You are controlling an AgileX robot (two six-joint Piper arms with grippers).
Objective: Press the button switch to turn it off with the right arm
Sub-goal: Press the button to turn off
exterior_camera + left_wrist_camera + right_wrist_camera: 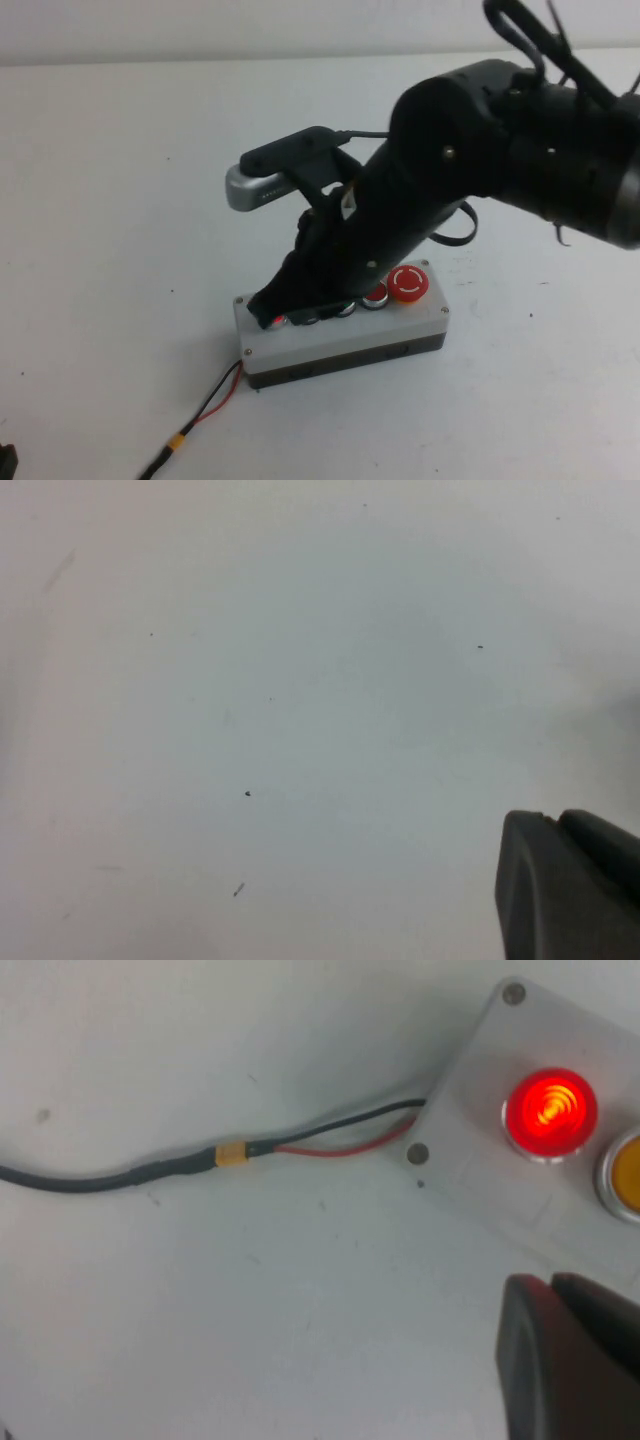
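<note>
A grey switch box (pixel 330 338) lies on the white table with a row of buttons on top. In the right wrist view the box (pixel 480 1170) shows a round red button (pixel 550 1112) that glows lit, with a yellow button (pixel 625 1175) beside it. My right gripper (pixel 268 312) is shut, and its tip is right at the left end of the box, by the red glow (pixel 278 320). In the wrist view the shut fingers (pixel 552 1285) are beside the lit button, apart from it. My left gripper (pixel 555 820) is shut over bare table, away from the box.
A large red mushroom button (pixel 408 283) and a smaller red button (pixel 375 295) stand on the box's right end. A black and red cable (pixel 205 405) with a yellow band (pixel 230 1152) runs from the box's left end toward the front edge.
</note>
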